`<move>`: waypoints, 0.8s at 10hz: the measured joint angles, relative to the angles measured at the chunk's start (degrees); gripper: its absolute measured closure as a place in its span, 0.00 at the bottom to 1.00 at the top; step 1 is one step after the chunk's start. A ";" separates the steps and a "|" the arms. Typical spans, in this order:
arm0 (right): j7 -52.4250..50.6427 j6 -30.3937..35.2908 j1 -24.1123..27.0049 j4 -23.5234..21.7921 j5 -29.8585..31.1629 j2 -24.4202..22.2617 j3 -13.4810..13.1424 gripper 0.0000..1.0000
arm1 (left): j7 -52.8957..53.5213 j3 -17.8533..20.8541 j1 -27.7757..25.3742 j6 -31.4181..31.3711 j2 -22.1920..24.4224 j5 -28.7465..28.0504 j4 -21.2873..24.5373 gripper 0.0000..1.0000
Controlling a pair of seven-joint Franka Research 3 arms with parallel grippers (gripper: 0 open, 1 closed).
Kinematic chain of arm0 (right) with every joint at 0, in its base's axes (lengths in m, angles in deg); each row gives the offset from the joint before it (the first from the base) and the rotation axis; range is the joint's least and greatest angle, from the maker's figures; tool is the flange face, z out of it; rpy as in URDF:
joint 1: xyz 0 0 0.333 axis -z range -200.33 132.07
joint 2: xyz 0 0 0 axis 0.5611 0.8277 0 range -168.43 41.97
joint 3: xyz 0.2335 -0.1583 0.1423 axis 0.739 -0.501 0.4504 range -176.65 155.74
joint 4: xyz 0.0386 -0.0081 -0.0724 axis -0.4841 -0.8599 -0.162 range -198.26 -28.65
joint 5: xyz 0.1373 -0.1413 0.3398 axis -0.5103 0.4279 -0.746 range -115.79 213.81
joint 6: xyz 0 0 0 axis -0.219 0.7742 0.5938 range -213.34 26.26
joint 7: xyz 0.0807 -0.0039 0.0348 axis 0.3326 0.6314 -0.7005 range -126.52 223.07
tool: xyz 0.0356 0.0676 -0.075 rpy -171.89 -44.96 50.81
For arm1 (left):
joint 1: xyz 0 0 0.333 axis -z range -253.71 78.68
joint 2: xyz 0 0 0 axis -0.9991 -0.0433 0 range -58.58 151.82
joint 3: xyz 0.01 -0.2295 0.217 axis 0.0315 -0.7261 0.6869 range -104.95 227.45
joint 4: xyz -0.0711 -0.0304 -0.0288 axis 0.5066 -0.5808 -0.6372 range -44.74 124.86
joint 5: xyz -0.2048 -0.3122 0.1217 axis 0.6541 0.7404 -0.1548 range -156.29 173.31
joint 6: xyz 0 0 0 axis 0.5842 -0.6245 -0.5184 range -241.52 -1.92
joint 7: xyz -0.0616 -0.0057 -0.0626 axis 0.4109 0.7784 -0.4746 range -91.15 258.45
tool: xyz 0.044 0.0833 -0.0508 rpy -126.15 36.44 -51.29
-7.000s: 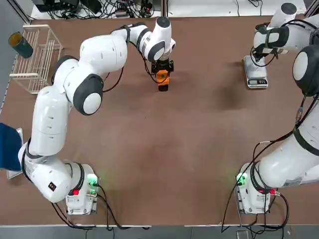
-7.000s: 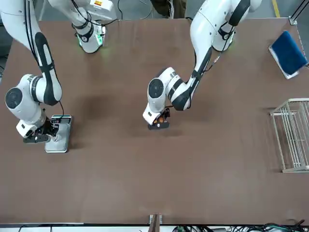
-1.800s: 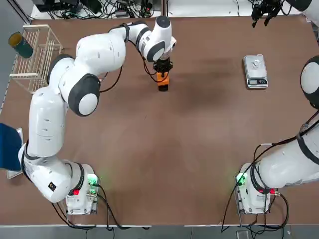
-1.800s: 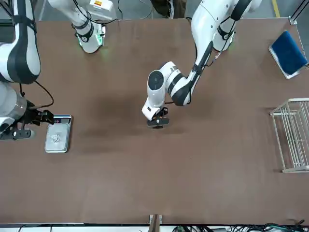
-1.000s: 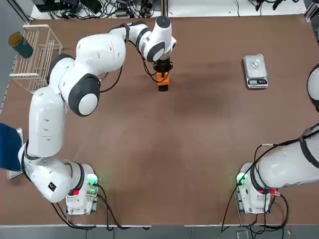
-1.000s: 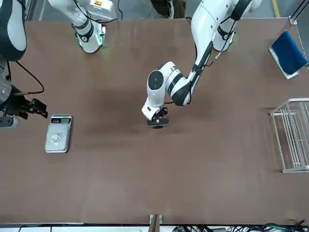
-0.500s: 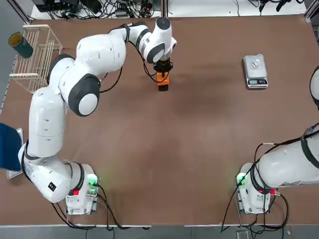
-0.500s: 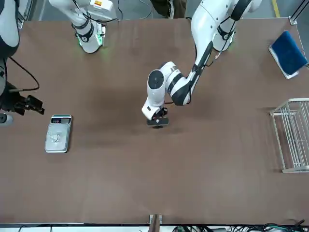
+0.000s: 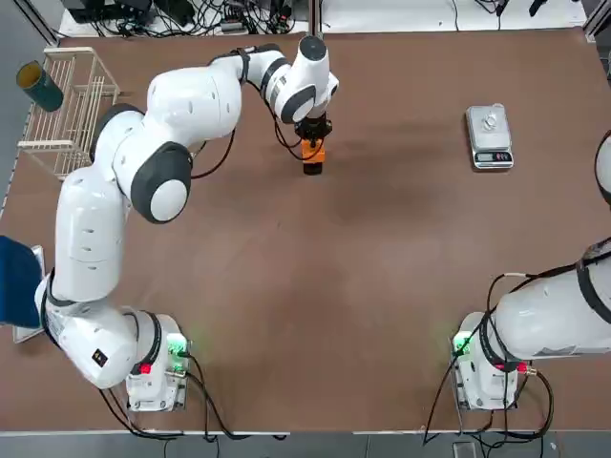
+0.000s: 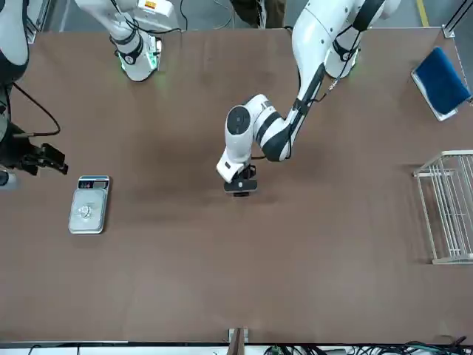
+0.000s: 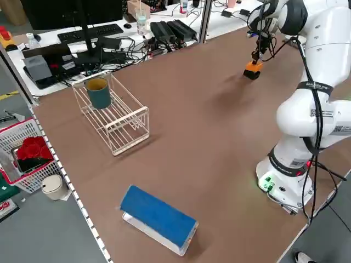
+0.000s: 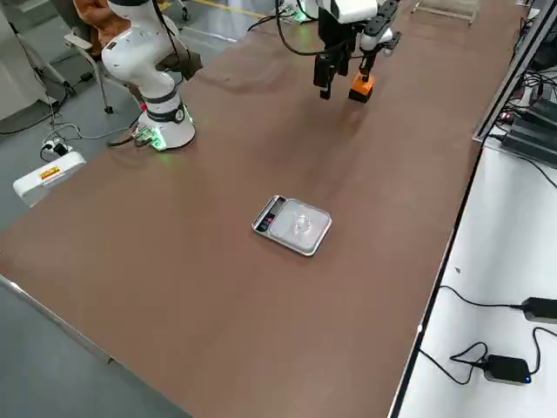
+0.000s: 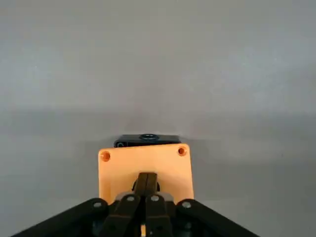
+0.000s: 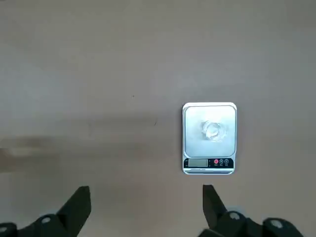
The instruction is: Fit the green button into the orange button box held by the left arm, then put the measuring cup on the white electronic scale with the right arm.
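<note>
On the scale (image 9: 489,137) plate sits the cup (image 14: 214,129), upright and clear of the display strip. Well away from the scale, the orange box (image 9: 312,153) rests on the table (image 9: 382,267), the left gripper (image 9: 311,134) empty at its top (fingers pressed together there). High above the scale, the right gripper (image 14: 145,207) hangs spread wide, holding nothing.

Bright orange button box (image 9: 312,153), silvery-white scale (image 9: 489,136) holding a colourless clear cup (image 9: 491,121), plain brown desk (image 9: 363,267), black pincer (image 13: 146,193)
</note>
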 joint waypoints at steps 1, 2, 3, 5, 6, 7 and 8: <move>0.68 0.07 0.04 0.30 0.00 -0.04 0.00 0.00 | 0.00 0.00 0.00 0.00 0.00 0.00 0.00 0.99; 1.27 0.57 0.11 0.52 0.00 -0.09 0.00 0.00 | 0.00 0.00 0.00 0.00 0.00 0.00 0.00 0.99; 1.69 1.06 0.27 0.64 0.00 -0.18 0.00 0.00 | 0.00 0.00 0.00 0.00 0.00 -0.01 0.00 0.99; 2.15 1.15 0.63 0.70 0.00 -0.20 0.00 0.00 | 0.00 0.00 0.00 -0.01 0.00 -0.01 0.00 0.99; 2.60 1.19 0.69 0.70 0.00 -0.20 0.00 0.00 | 0.00 0.00 0.00 -0.01 0.00 -0.01 0.00 0.99; 3.07 1.19 0.72 0.71 0.07 -0.20 0.00 0.00 | 0.00 0.00 0.00 -0.01 0.00 -0.01 0.01 0.99; 3.21 1.20 0.74 0.71 0.48 -0.20 0.00 0.00 | 0.00 0.00 0.00 -0.01 0.00 -0.01 0.02 0.99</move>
